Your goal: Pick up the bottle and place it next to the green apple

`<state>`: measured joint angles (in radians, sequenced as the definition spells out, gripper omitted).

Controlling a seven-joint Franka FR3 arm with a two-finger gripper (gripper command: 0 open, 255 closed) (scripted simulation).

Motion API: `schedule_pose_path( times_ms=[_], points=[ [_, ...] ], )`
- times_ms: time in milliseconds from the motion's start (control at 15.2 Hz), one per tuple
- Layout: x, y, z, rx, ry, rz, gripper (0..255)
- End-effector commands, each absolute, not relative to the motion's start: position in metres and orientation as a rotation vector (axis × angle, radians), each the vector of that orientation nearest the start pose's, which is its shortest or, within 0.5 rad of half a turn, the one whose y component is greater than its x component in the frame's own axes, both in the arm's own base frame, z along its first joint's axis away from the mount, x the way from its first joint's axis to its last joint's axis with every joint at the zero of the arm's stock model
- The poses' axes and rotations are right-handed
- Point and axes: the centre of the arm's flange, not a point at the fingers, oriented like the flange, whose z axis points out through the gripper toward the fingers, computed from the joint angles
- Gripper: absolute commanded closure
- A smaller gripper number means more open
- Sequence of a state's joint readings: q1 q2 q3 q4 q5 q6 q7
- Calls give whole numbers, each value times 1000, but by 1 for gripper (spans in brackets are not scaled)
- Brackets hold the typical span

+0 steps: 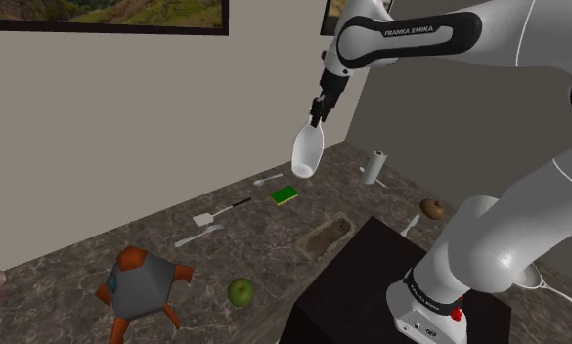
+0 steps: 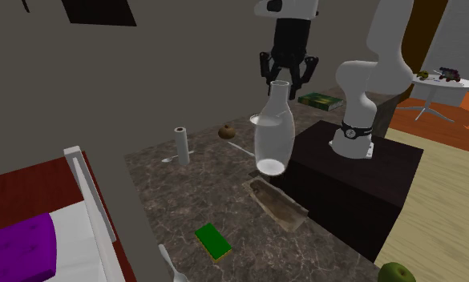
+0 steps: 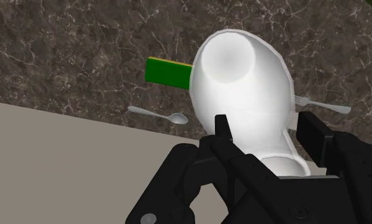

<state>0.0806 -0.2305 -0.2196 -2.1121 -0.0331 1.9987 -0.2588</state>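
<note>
Up top-centre in the shoulder view, black jaws are pinched on the neck of the white round-bellied bottle [image 1: 308, 151], dangling it high over the dark marbled counter [image 1: 274, 244]. I'd guess that's so it clears everything en route to the round green apple [image 1: 241, 291], bottom-centre.

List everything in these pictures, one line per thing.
bottle: 1, white, in the air over the counter
sponge: 1, green, on counter beside spoon
spoon: 2, silver, one between sponge and wall, one by the roll
spatula: 1, white blade, dark handle, past the sponge
fork: 1, silver, beside the spatula
apple: 1, green, near counter's front edge
tray: 1, brown, beside the stand
roll: 1, white, upright, counter's far end
lump: 1, brown, near the roll
toy: 1, orange and grey, beside the apple
counter: 1, dark marbled
stand: 1, black, at the counter
arm: 1, white, on the stand
claw: 1, black, shut on the bottle's neck
</note>
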Motion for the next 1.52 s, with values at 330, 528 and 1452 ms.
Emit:
schedule_pose_path(
  times_ms=[330,528,1452],
  points=[
    [507,17,520,-3133,-208,-180,255],
    [511,56,520,-3133,-208,-180,255],
    [521,147,483,-3133,-208,-180,255]
  ],
)
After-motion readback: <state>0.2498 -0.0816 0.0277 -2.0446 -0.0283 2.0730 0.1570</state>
